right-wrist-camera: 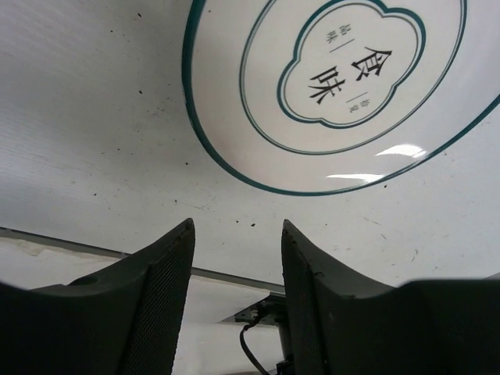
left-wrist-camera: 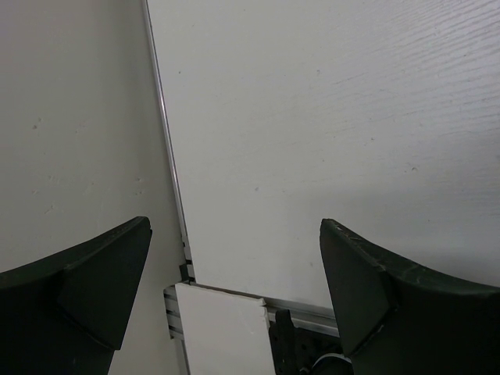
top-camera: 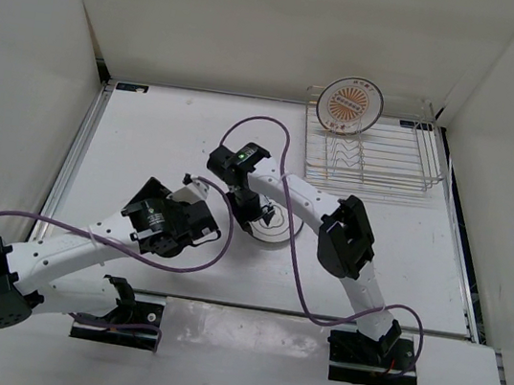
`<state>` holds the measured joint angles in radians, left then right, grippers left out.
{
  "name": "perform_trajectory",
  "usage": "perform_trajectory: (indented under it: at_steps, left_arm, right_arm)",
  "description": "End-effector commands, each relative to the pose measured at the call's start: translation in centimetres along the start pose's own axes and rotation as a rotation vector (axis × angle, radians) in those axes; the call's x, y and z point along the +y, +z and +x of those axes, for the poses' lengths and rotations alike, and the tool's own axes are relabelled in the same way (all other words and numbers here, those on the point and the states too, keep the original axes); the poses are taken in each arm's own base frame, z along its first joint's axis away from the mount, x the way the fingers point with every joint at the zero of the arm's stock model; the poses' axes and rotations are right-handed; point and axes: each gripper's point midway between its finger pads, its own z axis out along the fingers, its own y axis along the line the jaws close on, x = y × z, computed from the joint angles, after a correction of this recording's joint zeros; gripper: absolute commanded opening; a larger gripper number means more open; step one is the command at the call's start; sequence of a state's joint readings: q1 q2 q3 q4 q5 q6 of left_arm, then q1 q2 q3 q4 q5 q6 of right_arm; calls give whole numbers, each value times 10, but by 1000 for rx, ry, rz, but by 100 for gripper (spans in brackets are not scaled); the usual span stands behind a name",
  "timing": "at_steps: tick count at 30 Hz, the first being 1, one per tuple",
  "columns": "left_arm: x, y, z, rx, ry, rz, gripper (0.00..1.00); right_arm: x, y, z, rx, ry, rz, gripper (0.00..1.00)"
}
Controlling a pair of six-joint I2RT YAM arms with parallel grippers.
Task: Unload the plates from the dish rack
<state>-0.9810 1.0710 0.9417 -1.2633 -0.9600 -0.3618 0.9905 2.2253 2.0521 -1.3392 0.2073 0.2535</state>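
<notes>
The dish rack point(top-camera: 370, 158) stands at the back right of the table. The orange sunburst plate point(top-camera: 349, 105) stands upright in its far left slot. A white plate with a dark ring and flower-outline centre point(top-camera: 276, 235) lies flat on the table mid-way; it fills the top of the right wrist view point(right-wrist-camera: 336, 86). I cannot tell whether a second white plate lies under it. My right gripper point(top-camera: 255, 214) point(right-wrist-camera: 238, 230) is open and empty, just off the plate's rim. My left gripper point(top-camera: 174, 227) point(left-wrist-camera: 234, 258) is wide open and empty, left of the plate.
White walls enclose the table on the left, back and right. A metal rail point(left-wrist-camera: 166, 156) runs along the table's left edge. The right arm's purple cable point(top-camera: 259, 127) loops over the table between plate and rack.
</notes>
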Motion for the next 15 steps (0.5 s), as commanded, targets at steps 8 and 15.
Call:
perform_trajectory:
  at_steps: [8, 15]
  left_arm:
    - [6, -3, -2, -27, -17, -22, 100]
    - [-16, -20, -21, -74, 52, 148, 100]
  right_arm:
    - [-38, -43, 52, 183, 53, 103, 0]
    - [-135, -124, -19, -266, 661, -87, 33]
